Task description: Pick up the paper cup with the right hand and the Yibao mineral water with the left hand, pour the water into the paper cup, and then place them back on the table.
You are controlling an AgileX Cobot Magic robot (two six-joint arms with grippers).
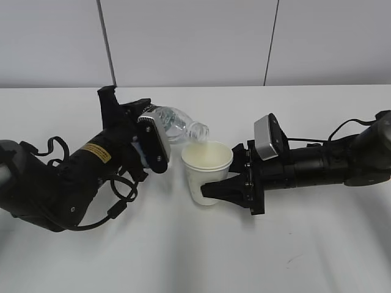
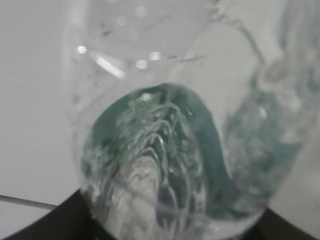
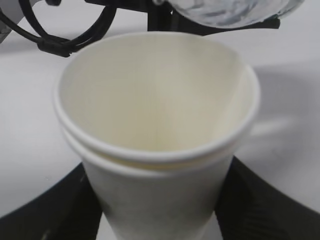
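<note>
Two black robot arms meet near mid-table on the large plain white table [image 1: 201, 256]. Left claw [image 1: 151, 141], black with a silver-grey plate and a yellow label on its arm, is clamped on the small clear ribbed plastic bottle [image 1: 177, 125], which lies tipped nearly level, open neck pointing toward 3 o'clock and hanging just over the cup's rim at its 11 o'clock side. Left wrist view: bottle [image 2: 165, 165] fills the frame, greenish label seen through the plastic, blurred; dark fingers visible at the bottom corners. Right claw [image 1: 223, 189], black with pointed fingers and a silver-grey block, grips the small cream-white tapered paper cup [image 1: 208, 172] around its lower wall, cup upright. Whether the cup's base touches the table cannot be told. Right wrist view: cup [image 3: 160, 190] between dark fingers, doubled rolled rim, pale yellowish inside; bottle [image 3: 230, 12] at 12 o'clock above the rim. No water stream can be made out.
</note>
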